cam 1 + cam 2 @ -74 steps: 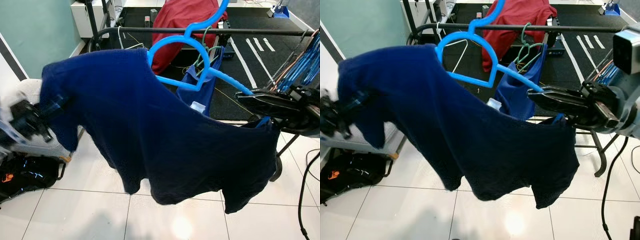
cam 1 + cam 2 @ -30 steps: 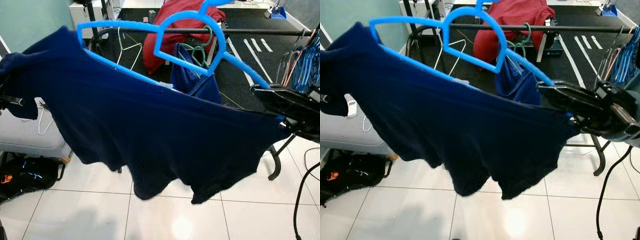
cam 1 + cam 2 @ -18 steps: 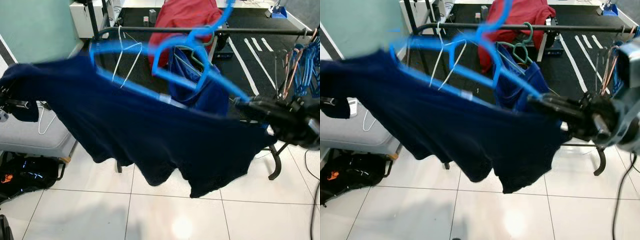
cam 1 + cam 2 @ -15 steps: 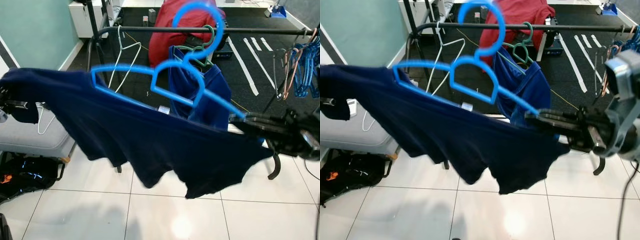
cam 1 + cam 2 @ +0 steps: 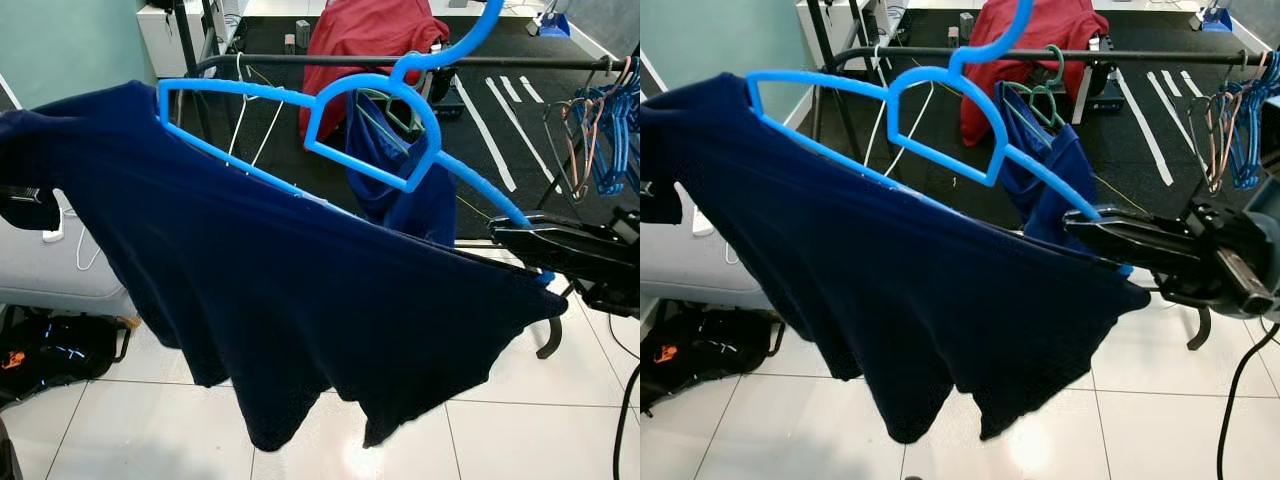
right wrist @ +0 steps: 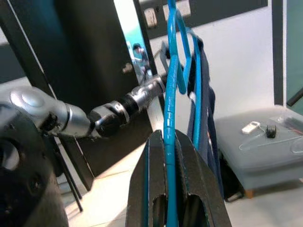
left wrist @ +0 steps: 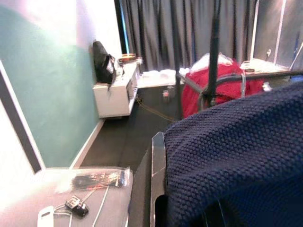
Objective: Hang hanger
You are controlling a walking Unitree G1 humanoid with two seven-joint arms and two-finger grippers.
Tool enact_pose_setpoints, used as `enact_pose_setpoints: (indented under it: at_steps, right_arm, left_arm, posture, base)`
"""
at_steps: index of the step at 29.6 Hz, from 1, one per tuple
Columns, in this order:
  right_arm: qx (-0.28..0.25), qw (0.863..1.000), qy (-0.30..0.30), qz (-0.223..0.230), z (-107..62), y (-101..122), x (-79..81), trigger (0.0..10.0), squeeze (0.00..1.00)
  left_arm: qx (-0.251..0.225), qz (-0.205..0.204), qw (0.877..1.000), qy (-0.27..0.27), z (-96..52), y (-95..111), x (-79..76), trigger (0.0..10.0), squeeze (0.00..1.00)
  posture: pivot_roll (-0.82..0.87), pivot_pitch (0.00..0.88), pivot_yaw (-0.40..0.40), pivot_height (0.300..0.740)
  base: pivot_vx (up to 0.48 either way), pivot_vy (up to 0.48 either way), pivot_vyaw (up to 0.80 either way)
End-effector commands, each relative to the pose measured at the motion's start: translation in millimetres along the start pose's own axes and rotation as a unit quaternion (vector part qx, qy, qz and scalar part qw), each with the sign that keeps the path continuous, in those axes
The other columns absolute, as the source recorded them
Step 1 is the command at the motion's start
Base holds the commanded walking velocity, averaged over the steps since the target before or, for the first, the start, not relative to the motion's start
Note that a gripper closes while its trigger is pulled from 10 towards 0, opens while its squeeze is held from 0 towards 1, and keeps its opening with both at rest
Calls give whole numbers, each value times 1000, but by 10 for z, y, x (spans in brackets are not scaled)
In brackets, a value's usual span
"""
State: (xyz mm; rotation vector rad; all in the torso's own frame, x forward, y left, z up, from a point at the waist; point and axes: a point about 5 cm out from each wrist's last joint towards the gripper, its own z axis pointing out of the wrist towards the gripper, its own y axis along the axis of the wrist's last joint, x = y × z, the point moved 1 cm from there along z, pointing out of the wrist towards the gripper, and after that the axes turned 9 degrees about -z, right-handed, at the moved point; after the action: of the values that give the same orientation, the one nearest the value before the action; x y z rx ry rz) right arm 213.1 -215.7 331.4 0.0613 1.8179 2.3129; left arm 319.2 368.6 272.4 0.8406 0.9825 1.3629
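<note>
A bright blue plastic hanger (image 5: 372, 128) carries a navy shirt (image 5: 300, 300), held up tilted in front of a black clothes rail (image 5: 300, 61). Its hook (image 5: 455, 50) reaches up across the rail at the top of the view. My right gripper (image 5: 508, 234) is shut on the hanger's right arm end; in the right wrist view the blue bar runs between the fingers (image 6: 151, 184). At the far left, my left gripper (image 5: 22, 196) is shut on the shirt's sleeve; navy knit (image 7: 236, 156) covers the space beside its finger (image 7: 157, 175).
Behind the rail is a red garment; on the rail hang a blue garment (image 5: 405, 185) on a green hanger, a white wire hanger (image 5: 245, 105) and several blue hangers (image 5: 600, 130) at the right. A grey cushioned seat (image 5: 55, 280) and a black bag (image 5: 50, 350) sit low left. White tile floor (image 5: 520, 430) lies below.
Both grippers have brought the hanger and shirt nearer the camera. The hook, half a second ago curled in front of the rail, now points up to the right across it.
</note>
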Motion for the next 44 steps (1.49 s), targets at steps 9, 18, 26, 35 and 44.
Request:
enact_pose_setpoints:
  at_steps: [9,18,26,35,44]
  right_arm:
    - [42,990,-111,-72,-21,-218,-269,0,0]
    - [42,991,-118,-57,155,-458,-363,0,0]
    - [7,997,-64,-34,348,-550,-282,0,0]
    - [-21,998,-58,-33,336,-489,-270,0,0]
    - [-40,997,-53,-40,278,-368,-260,0,0]
  left_arm:
    - [38,-134,985,-102,-133,-353,-456,3529,0]
    - [-7,-249,891,-381,-417,-148,-1414,6980,0]
    - [-5,-296,850,-435,-553,-140,-1781,10000,0]
    - [66,-233,906,-348,-430,-376,-1553,10000,1000]
    - [140,-129,926,-327,-501,-524,-1315,10000,1000]
  posture:
    - [-129,115,50,740]
    - [-125,104,46,740]
    - [-126,99,45,740]
    - [-124,111,45,740]
    - [-128,116,47,740]
  base:
    - [0,0,0]
    - [0,0,0]
    - [0,0,0]
    - [0,0,0]
    - [0,0,0]
